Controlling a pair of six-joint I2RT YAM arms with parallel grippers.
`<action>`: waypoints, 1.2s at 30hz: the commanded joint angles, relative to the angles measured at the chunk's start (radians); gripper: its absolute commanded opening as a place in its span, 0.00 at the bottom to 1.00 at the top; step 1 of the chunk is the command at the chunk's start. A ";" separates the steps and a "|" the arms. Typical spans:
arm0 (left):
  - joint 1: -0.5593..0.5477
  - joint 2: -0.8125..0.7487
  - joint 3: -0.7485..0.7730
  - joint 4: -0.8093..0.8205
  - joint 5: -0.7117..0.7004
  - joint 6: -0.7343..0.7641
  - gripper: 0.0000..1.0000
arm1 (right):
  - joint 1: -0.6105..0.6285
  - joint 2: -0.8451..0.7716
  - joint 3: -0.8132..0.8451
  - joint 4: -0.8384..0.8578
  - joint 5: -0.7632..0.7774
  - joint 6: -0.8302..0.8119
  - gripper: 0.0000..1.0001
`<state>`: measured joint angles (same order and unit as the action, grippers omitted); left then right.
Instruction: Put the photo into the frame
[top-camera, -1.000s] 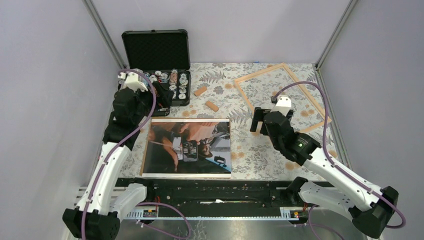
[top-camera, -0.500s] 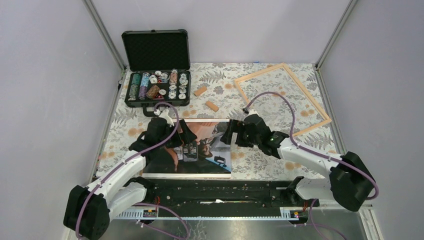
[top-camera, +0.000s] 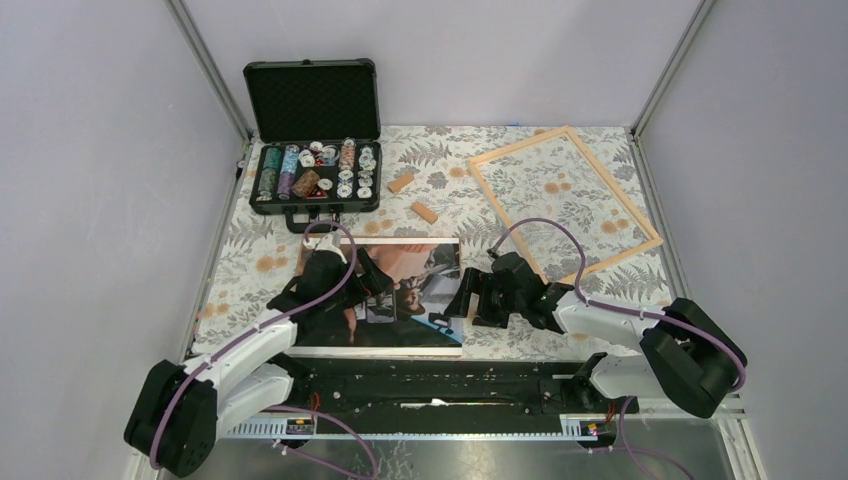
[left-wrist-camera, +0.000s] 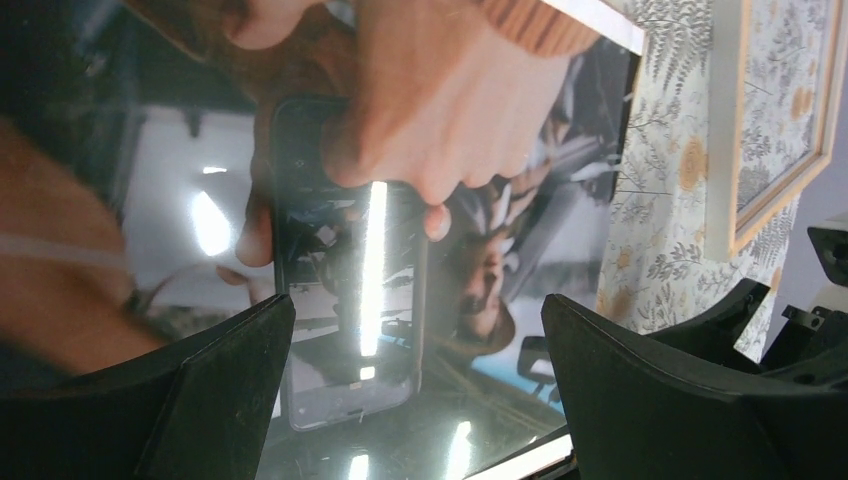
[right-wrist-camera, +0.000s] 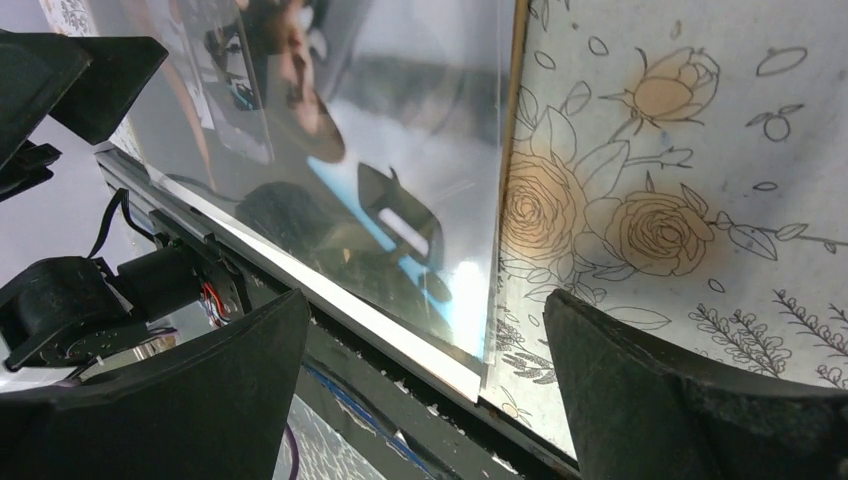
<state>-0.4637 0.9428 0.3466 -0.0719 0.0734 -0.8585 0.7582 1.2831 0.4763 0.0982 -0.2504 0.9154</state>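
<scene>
Clearly the step in hand is getting a first hold on the photo (top-camera: 400, 262), which lies flat and picture-up at the near edge of the bench (top-camera: 250, 260), well apart from the frame (top-camera: 520, 144) resting empty at the far right. Both end effectors are released, with their jaws spread wide and nothing between them. The left end effector (left-wrist-camera: 420, 385) hovers low over the middle of the print, and the right end effector (right-wrist-camera: 420, 375) straddles its right edge close to the near corner. A thin, glossy sheet lying flush offers little to pinch, so the right side looks like the better entry. One finger should probably come down onto the flowered cloth just beside the edge and the other over the print, closing only once the lower one has got under. A brown strip shows along that edge, so the pinch should take the print alone. The left could press lightly to stop the sheet sliding away.
</scene>
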 joint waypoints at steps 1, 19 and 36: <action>-0.004 0.038 -0.012 0.067 -0.036 -0.040 0.99 | -0.005 0.007 -0.023 0.067 -0.054 0.043 0.92; -0.004 0.106 -0.059 0.110 -0.053 -0.091 0.99 | -0.005 0.042 -0.043 0.169 -0.132 0.093 0.86; -0.005 0.066 -0.075 0.119 -0.055 -0.062 0.99 | -0.005 -0.037 -0.184 0.414 -0.141 0.306 0.85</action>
<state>-0.4644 1.0210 0.2981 0.0551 0.0303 -0.9390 0.7582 1.2827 0.3183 0.3969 -0.3870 1.1400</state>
